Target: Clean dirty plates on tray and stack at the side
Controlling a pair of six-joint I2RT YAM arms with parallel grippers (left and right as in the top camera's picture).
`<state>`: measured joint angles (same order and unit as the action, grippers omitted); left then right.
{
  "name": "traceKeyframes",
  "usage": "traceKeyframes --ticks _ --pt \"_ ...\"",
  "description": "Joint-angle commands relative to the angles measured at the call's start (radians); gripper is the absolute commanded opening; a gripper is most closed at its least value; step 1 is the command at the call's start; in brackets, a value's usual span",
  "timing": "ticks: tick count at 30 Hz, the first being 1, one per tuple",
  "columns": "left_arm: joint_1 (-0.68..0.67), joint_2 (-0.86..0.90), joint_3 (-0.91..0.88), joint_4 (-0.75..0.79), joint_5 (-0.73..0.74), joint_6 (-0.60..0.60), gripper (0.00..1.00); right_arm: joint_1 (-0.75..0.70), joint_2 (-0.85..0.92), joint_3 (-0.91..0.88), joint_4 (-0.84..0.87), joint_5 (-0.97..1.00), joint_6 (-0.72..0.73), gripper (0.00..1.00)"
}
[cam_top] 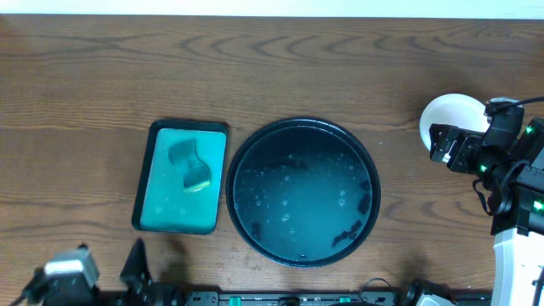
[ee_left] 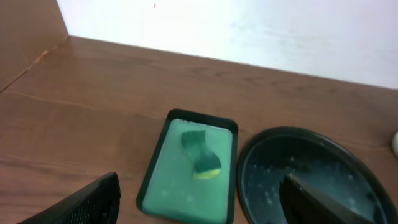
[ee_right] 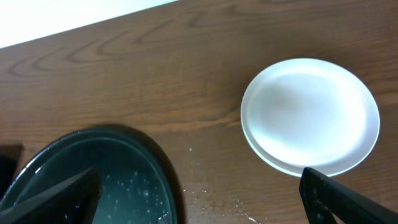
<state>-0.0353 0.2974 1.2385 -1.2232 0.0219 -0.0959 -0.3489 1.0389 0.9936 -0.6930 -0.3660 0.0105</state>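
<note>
Right gripper hangs released at the right edge of the overhead frame, fingers spread wide with nothing between them, just beside the small round plates. I see these stacked on bare wood, upper right of the right wrist view: a white one on top, its face plain, with a paler rim showing beneath at lower left. How many lie under it I cannot tell. Large round black tray sits mid-frame overhead, its floor wet and dotted with droplets. Just left of it lies a teal rectangular tray carrying a green-and-yellow sponge. Left gripper, low left overhead, is likewise spread open. All of it rests on a brown wooden table.
</note>
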Motion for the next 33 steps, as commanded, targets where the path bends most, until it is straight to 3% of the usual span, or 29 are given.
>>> traceKeyframes --ticks 1,10,18,27,33 --pt "0.003 -0.005 -0.143 0.116 -0.015 0.021 0.82 0.003 -0.003 0.008 0.0 -0.001 -0.012 0.99" --pt "0.0 -0.24 -0.617 0.761 0.034 0.013 0.82 0.003 -0.003 0.008 0.0 -0.001 -0.012 0.99" --pt "0.003 -0.296 -0.825 1.024 0.057 0.009 0.82 0.003 -0.003 0.008 0.0 -0.001 -0.012 0.99" --pt "0.003 -0.296 -1.136 1.559 0.102 0.003 0.82 0.003 -0.003 0.007 0.0 -0.001 -0.012 0.99" --pt "0.003 -0.296 -1.234 1.641 0.1 -0.039 0.82 0.003 -0.003 0.008 0.0 -0.001 -0.012 0.99"
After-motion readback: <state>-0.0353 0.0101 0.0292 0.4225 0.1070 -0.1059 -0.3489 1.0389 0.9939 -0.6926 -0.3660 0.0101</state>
